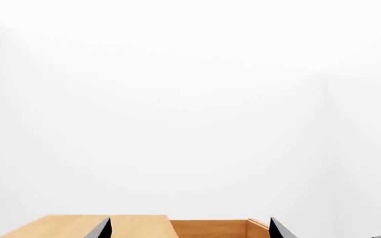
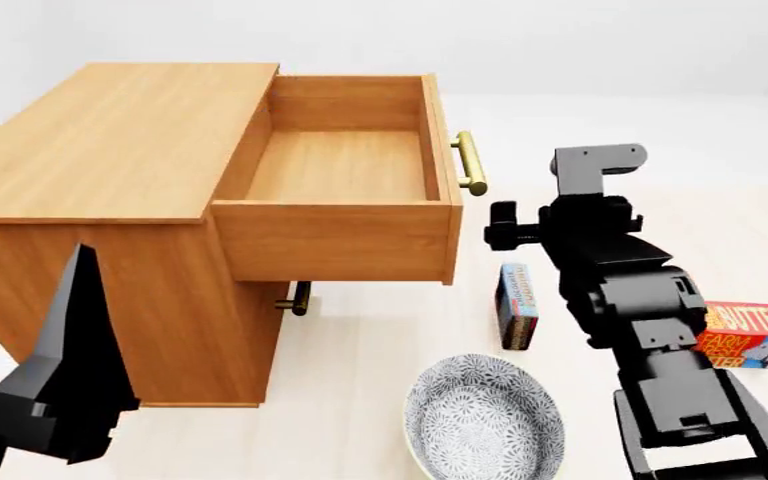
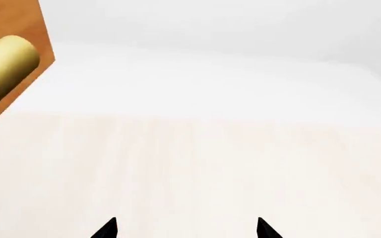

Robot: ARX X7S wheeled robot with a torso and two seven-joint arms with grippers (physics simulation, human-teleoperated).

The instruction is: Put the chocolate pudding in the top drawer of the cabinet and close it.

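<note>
**Blue-and-red pudding box: not yet stowed**

Chocolate pudding (image 2: 518, 305) stands on floor beside bowl (image 2: 483, 418), below open, empty top drawer (image 2: 340, 165) of cabinet (image 2: 104, 140). My right gripper (image 3: 186, 229) and left gripper (image 1: 190, 229): fingers apart, holding nothing. Remaining: grasp, load, close.

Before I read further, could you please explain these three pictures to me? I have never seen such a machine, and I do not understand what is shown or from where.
This is a simulated two-armed robot. The wide picture comes from its head camera, looking down. There the cabinet has its top drawer pulled out and empty. On the floor stand the chocolate pudding, a patterned bowl and a butter box. The black shapes are its arms.

The other two pictures come from cameras near each gripper. The left gripper looks over the cabinet and drawer; the right gripper sees bare floor and the brass handle. Both are open and hold nothing.
</note>
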